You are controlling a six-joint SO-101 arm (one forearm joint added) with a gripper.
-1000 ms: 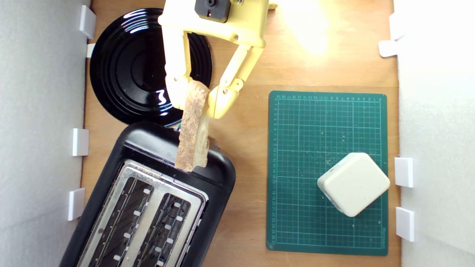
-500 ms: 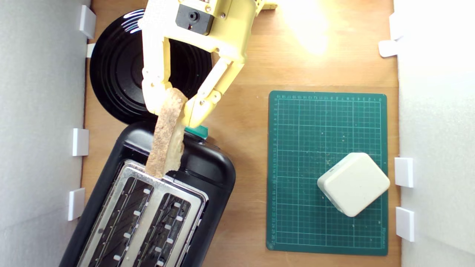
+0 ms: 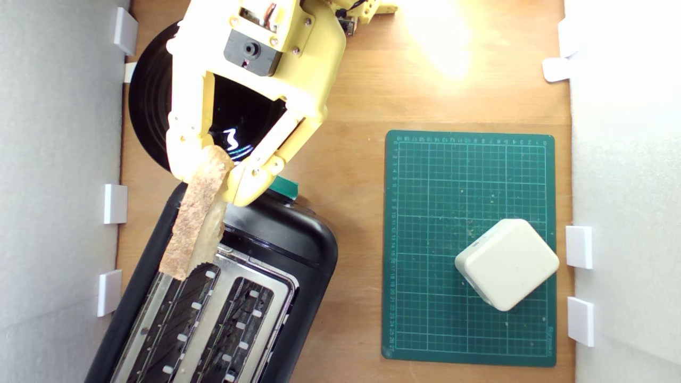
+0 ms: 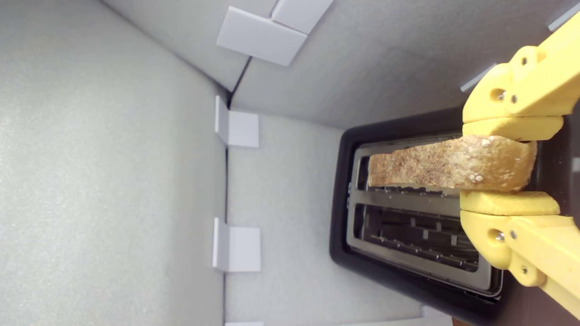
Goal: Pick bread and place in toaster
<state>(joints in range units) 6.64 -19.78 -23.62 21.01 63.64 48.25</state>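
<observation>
The bread (image 3: 194, 215) (image 4: 446, 170) is a long crusty slice held edge-on, brown crust facing up. My yellow gripper (image 3: 213, 170) (image 4: 507, 165) is shut on its near end. The slice hangs over the black toaster (image 3: 290, 244) (image 4: 340, 199) at the exterior view's lower left. It runs along the slot nearer the exterior view's left, roughly in line with it. I cannot tell whether its far tip touches the silver top plate (image 3: 229, 268). The other slot is uncovered. A green lever knob (image 3: 284, 187) shows beside the gripper.
A round glossy black plate (image 3: 151, 101) lies behind the toaster, partly under the arm. A green cutting mat (image 3: 452, 186) at the exterior view's right carries a cream-white rounded block (image 3: 506, 264). White foam walls (image 3: 58, 159) with small white brackets close both sides.
The gripper has carried the bread toward the exterior view's left and slightly forward. The slice has turned from the toaster's back edge to lie along the left slot.
</observation>
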